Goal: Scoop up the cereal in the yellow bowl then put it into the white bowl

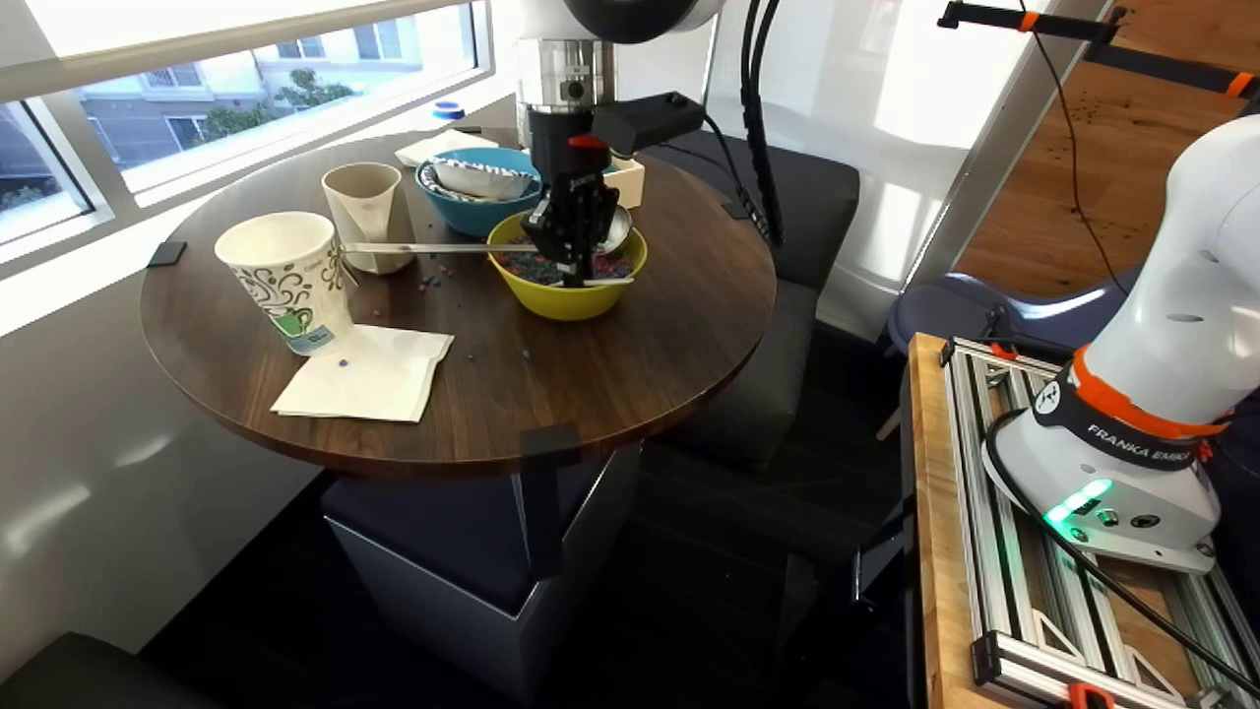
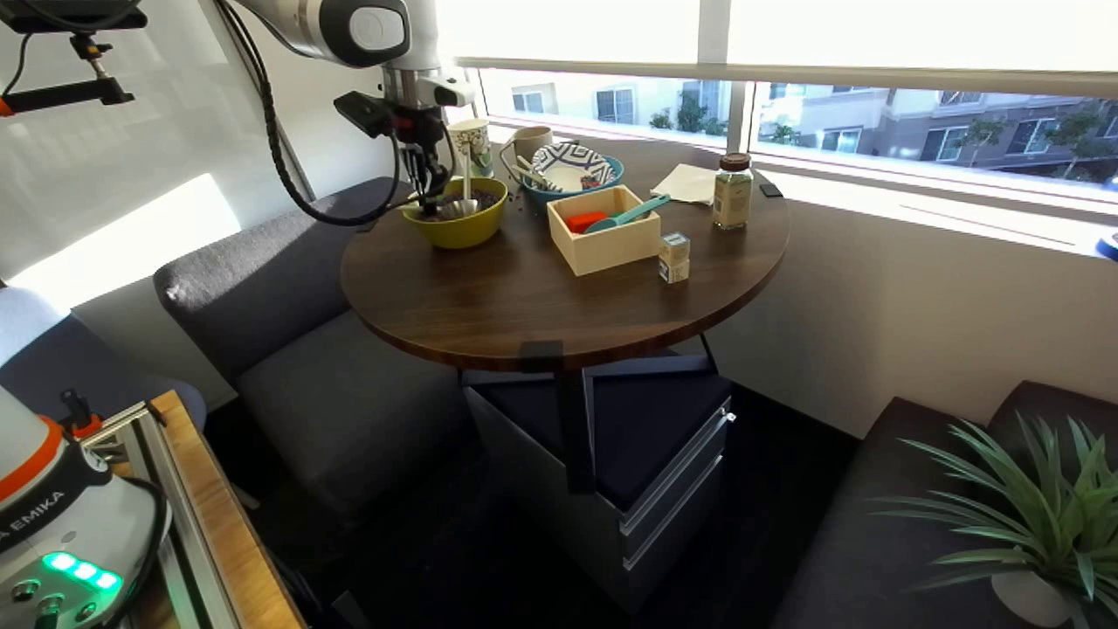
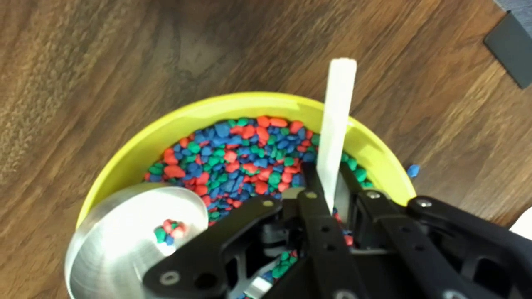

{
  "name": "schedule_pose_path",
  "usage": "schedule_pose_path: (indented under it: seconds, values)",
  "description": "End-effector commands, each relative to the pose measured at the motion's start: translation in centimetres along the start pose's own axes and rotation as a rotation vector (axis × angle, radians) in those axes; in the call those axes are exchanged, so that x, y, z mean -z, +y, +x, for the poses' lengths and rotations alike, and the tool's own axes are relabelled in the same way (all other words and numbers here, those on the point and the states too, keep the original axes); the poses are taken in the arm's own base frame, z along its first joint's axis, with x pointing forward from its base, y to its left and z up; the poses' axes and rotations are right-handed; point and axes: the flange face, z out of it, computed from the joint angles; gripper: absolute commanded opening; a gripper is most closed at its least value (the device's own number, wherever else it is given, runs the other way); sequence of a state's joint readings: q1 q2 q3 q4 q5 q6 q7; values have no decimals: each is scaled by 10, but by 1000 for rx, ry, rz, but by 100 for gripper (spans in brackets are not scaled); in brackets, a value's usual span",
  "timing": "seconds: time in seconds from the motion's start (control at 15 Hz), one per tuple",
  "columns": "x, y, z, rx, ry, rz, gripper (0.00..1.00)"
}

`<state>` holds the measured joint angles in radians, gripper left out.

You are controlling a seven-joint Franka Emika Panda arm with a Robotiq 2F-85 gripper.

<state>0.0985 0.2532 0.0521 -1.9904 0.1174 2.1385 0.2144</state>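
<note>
The yellow bowl [image 1: 566, 307] holds a heap of cereal [image 3: 232, 162], small red, blue and green bits; the bowl also shows in an exterior view [image 2: 463, 234]. My gripper [image 3: 328, 170] is low inside the bowl, its fingertips closed on a flat white stick [image 3: 337, 95] that sticks out over the rim. The stick's other end is hidden. A metal ladle [image 3: 124, 257] lies in the bowl with a few bits in it, beside my gripper; its handle [image 1: 443, 249] runs out over the rim. The white bowl [image 2: 568, 181], dark-patterned, sits tilted in a blue bowl [image 2: 617, 177].
A tall patterned paper cup [image 1: 281, 281] stands on napkins [image 1: 384, 394], near a beige cup [image 1: 369, 202]. A wooden box [image 2: 603, 249] with a teal utensil stands near the blue bowl. A glass jar [image 2: 732, 196] and small box [image 2: 674, 258] stand farther along. Loose bits lie on the table.
</note>
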Motion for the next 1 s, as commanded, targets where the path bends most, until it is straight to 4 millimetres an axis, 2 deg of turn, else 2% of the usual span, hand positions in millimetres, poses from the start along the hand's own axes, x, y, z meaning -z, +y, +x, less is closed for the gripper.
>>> schedule_pose_path:
  seconds: [0.0, 0.53, 0.93]
  values:
    - [-7, -5, -14, 15, 19, -41, 4]
    - [-1, -13, -39, 79, 117, -78, 4]
    - [7, -13, -59, 93, 155, -95, 4]
